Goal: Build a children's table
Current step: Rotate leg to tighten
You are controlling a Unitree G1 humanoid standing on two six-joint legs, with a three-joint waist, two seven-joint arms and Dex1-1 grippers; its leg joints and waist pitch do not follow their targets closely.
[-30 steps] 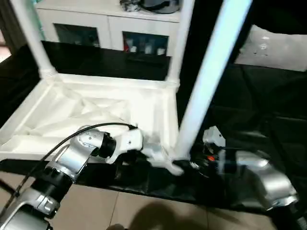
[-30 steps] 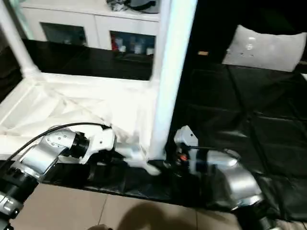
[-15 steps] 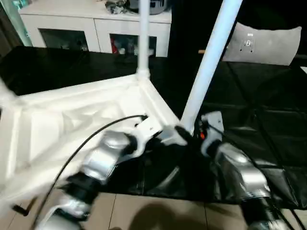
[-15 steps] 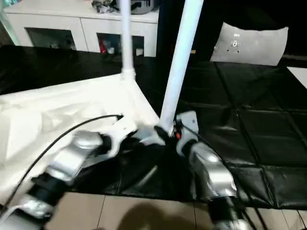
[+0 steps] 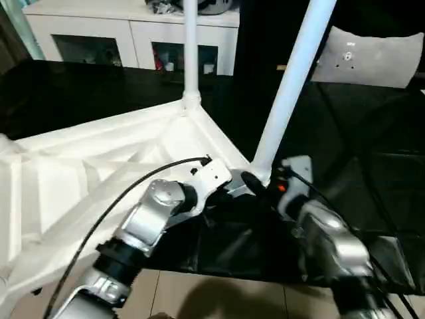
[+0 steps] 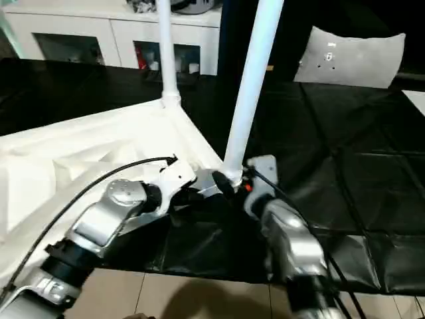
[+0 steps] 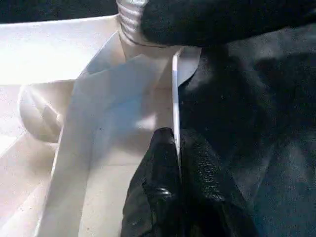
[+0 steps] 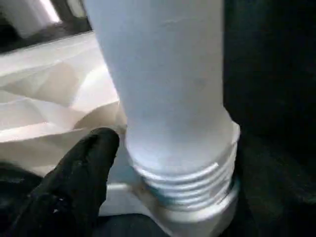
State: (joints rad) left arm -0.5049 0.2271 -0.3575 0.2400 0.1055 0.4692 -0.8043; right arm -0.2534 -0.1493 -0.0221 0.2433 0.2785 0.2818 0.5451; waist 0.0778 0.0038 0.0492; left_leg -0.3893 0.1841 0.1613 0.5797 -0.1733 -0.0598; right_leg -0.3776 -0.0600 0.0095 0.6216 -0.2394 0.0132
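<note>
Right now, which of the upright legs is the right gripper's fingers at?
The near leg, at the corner closest to the robot, threads still showing at its base; the far leg stands at the back corner by the cabinet.

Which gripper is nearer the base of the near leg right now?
Right. The right gripper sits against the leg's threaded base; the left gripper pinches the tabletop's rim just beside that corner.

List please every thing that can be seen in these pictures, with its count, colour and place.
table top: one, white, upside down on the black mat, ribs up
legs: two in view, white; near leg threaded into the near corner socket, far leg upright in the far corner
mat: one, black, on the work table
cabinet: one, white, behind
curved hard panel: one, pale grey, back right
left gripper: one, black, shut on the table top's edge
right gripper: one, black, at the near leg's base
</note>
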